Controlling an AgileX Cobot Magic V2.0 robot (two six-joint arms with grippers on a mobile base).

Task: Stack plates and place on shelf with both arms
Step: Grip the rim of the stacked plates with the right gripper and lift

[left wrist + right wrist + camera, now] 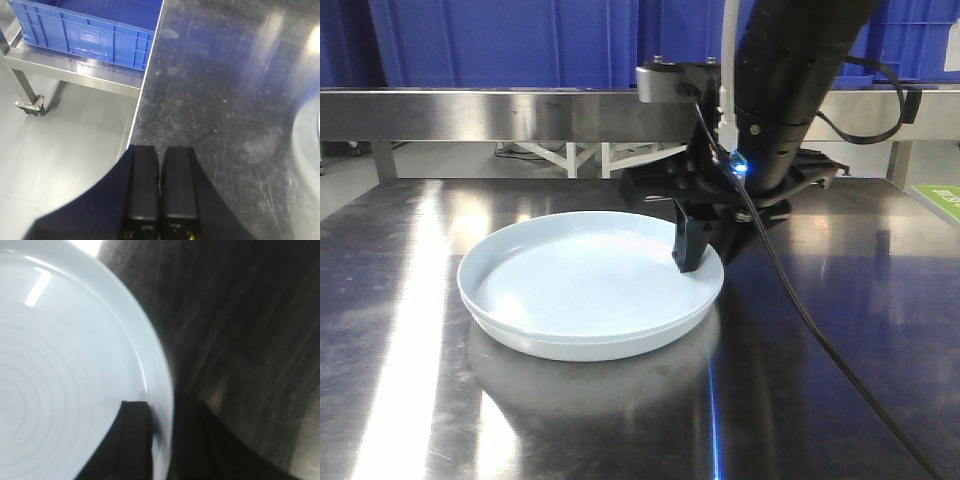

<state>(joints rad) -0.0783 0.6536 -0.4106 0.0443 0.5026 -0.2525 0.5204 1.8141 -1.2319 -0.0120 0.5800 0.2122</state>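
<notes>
Steel tabletop [840, 400] bears a plate [580, 280], its rim pinched by the right gripper [165, 412], left gripper [160, 155] fingers pressed together.

A brushed steel table [410, 400] fills the foreground. Its top is scratched and scuffed, with broad streaks of reflected light along its left side and a thin bluish line near the middle. Behind the table's far edge runs a steel trolley [470, 112] loaded with blue plastic crates [500, 40]. The left wrist view shows a small caster [31, 106] under one trolley leg. Beyond the table, under the trolley, stand white frame legs [570, 155]. The floor [60, 150] beside the table is smooth pale grey. A green patch [938, 200] shows past the table's far right corner.
</notes>
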